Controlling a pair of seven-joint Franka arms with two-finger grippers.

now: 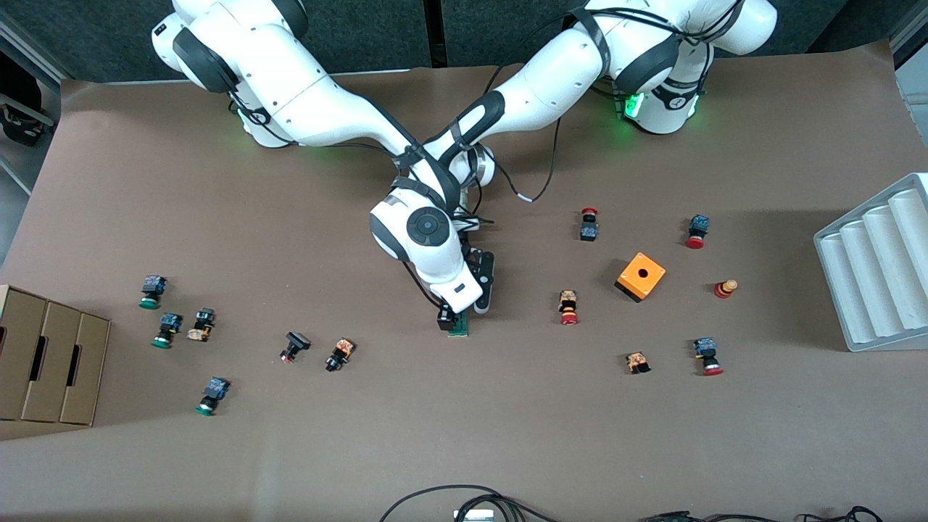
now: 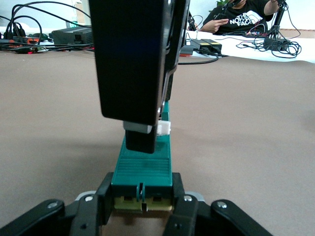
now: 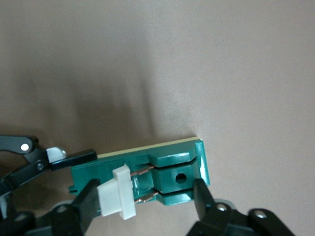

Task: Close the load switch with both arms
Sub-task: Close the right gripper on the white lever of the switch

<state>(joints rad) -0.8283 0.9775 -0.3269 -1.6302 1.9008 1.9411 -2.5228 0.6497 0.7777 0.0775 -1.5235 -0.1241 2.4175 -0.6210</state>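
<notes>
The load switch (image 1: 459,328) is a narrow green block that lies on the brown table at its middle, mostly hidden under the two hands. My left gripper (image 1: 476,307) is shut on one end of it; in the left wrist view the fingers (image 2: 93,209) clamp both sides of the green block (image 2: 142,164). My right gripper (image 1: 451,319) straddles the switch lengthwise from above. In the right wrist view one finger (image 3: 88,201) hangs beside the white piece (image 3: 115,191), which sticks out on bare metal prongs. The other finger hangs over the far green end (image 3: 172,177).
An orange cube with a hole (image 1: 641,276) and several red-capped push buttons (image 1: 568,307) lie toward the left arm's end. Green-capped buttons (image 1: 151,291) and a cardboard box (image 1: 43,362) lie toward the right arm's end. A white ribbed tray (image 1: 877,268) stands at the table's edge.
</notes>
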